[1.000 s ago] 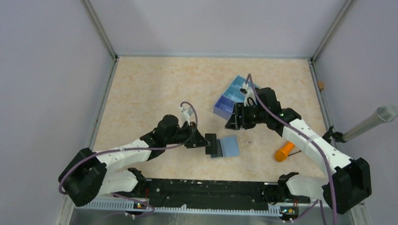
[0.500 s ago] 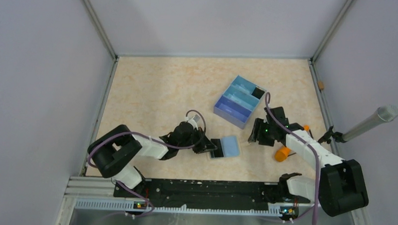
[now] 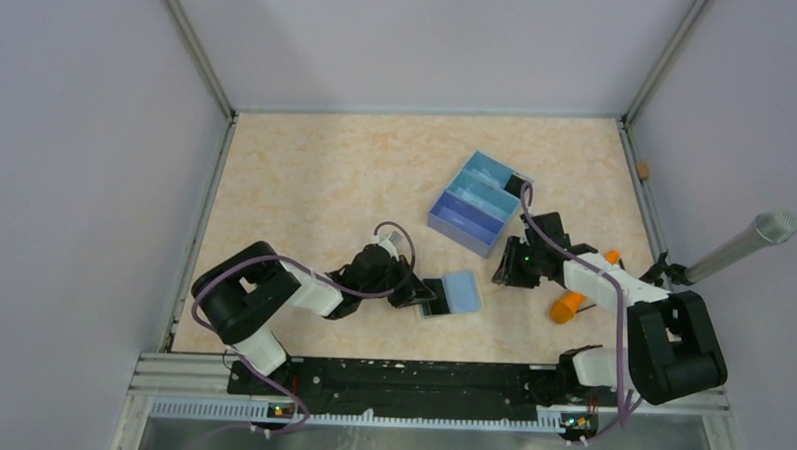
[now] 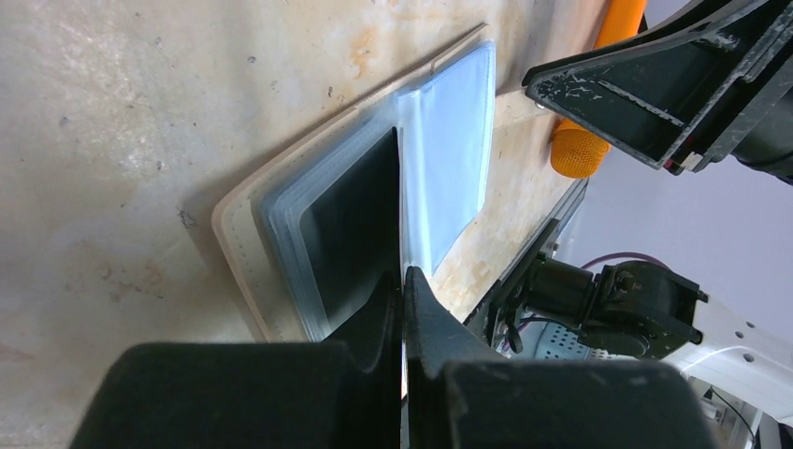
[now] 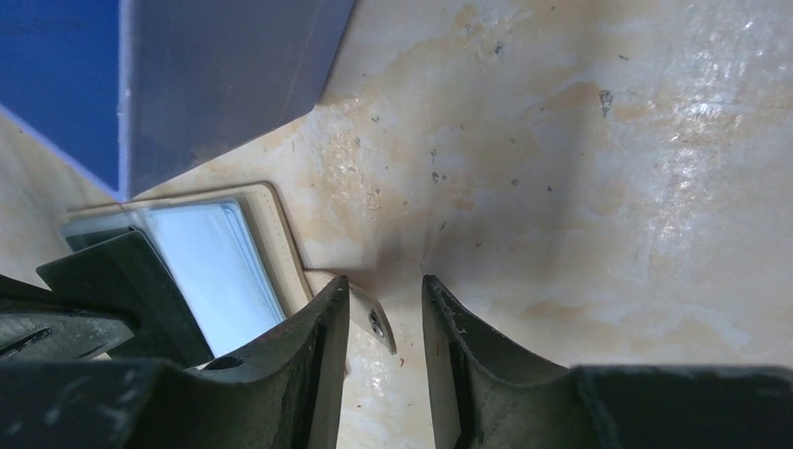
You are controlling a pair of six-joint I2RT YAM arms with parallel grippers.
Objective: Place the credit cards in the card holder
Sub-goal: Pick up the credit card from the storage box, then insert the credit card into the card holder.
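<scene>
Open flat, a little right of the worktop's middle: the small beige squarish card holder (image 3: pixel 448 295), with a black credit card over its left half and a light-blue plastic leaf on its right. Unmoved since a second ago. At its left edge, the left claw (image 3: pixel 418 291), pressed fully closed, tips at the black card's left part; cannot tell whether the card is pinched. Same spot as half a second ago, though with a shifted elbow. Just right of the holder, the right claw (image 5: pixel 383 285), down at the worktop, fingers narrowly apart and gripping nothing, beside a small beige tab (image 5: pixel 372 323) with a dark stud. Was over the blue three-compartment plastic tray (image 3: pixel 459 230) a second ago; since half a second ago, drawn a touch leftward and narrowed. Behind that claw, the tray, with a dark square (image 3: pixel 517 185) in its far corner. Near the right forearm, an orange cylinder (image 3: pixel 569 305). Underneath, the beige marbled worktop (image 3: pixel 326 182). Around it, pale lilac walls (image 3: pixel 86 174), metal corner posts (image 3: pixel 196 48), a black rail (image 3: pixel 399 380) along the near edge, and a grey cylinder (image 3: pixel 744 245) poking in at right.
</scene>
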